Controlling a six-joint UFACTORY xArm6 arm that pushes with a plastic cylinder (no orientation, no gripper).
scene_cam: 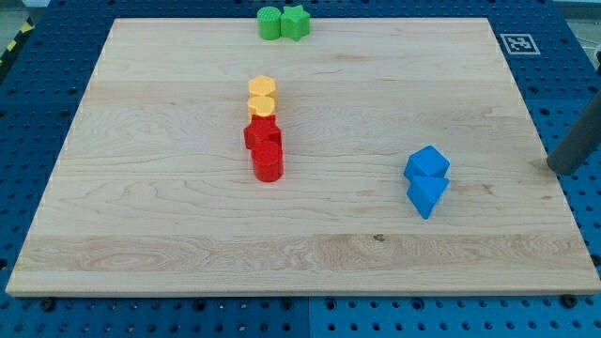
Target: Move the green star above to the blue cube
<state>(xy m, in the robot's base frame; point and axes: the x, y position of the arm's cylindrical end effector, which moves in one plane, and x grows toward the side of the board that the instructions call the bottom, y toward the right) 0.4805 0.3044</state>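
The green star (296, 21) sits at the board's top edge, touching a green round block (270, 23) on its left. The blue cube (428, 163) lies at the right of the board, with a blue triangular block (427, 195) touching it just below. My tip (554, 167) is at the view's right, at the board's right edge, well to the right of the blue cube and far from the green star.
Two yellow blocks (262, 97) stand stacked in a column with a red star-like block (262, 133) and a red cylinder (268, 163) below them, left of centre. A fiducial tag (517, 43) marks the wooden board's (188, 225) top right corner.
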